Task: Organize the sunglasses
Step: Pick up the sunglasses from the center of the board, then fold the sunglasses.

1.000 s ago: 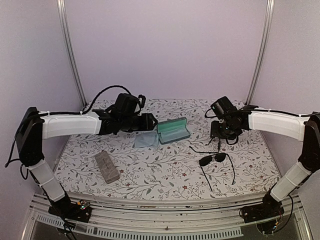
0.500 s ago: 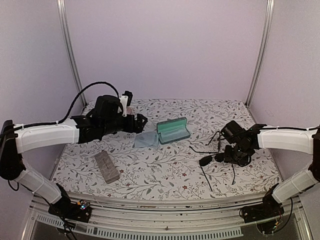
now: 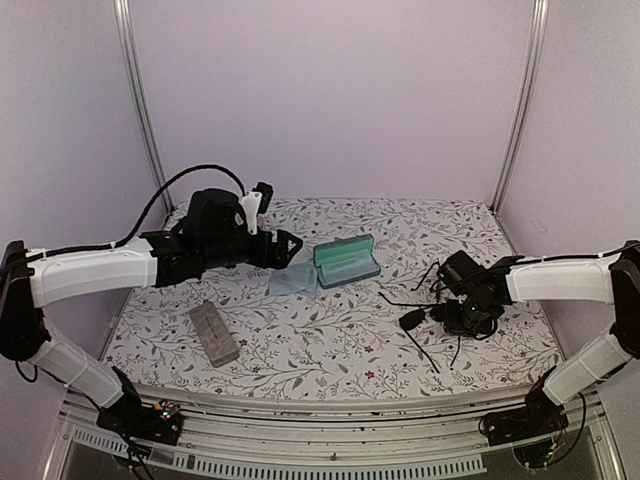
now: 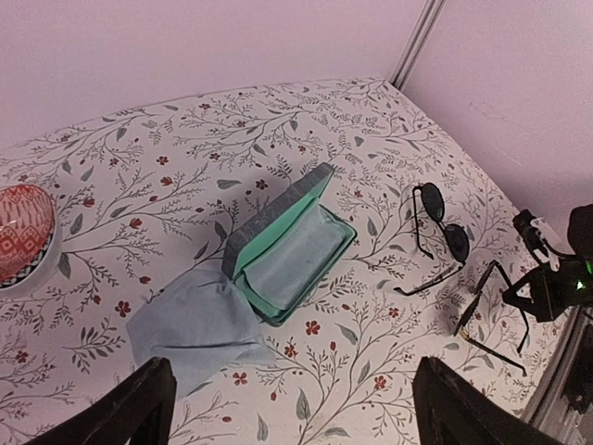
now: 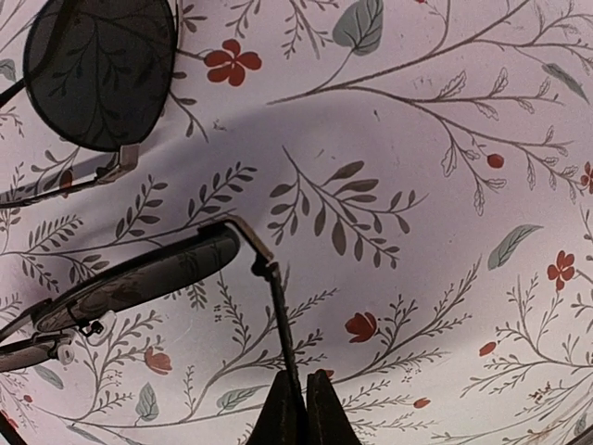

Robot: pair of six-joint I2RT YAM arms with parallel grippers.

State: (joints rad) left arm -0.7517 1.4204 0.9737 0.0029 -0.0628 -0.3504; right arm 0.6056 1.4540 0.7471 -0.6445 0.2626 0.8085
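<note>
1. Bench (image 3: 300,350): nothing is packed away yet, so the task looks barely begun
2. Open green case (image 4: 296,255), near the middle, lies empty, a blue cloth (image 4: 195,320) touching its 9 o'clock side; a closed grey case (image 3: 213,333) sits further out at 8 o'clock
3. Sunglasses (image 3: 413,320) lie at 4 o'clock from the open case, well apart, arms unfolded; folding, casing and closing remain
4. Right fingers (image 5: 320,413) pinch one arm of them, shut tight on it; left fingers (image 4: 139,408) hang spread wide and empty above the cloth

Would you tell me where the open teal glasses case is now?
Top view: the open teal glasses case sits centre-table toward the back, a light blue cloth on its left, dark-lensed wire sunglasses nearer, rightward.
</note>
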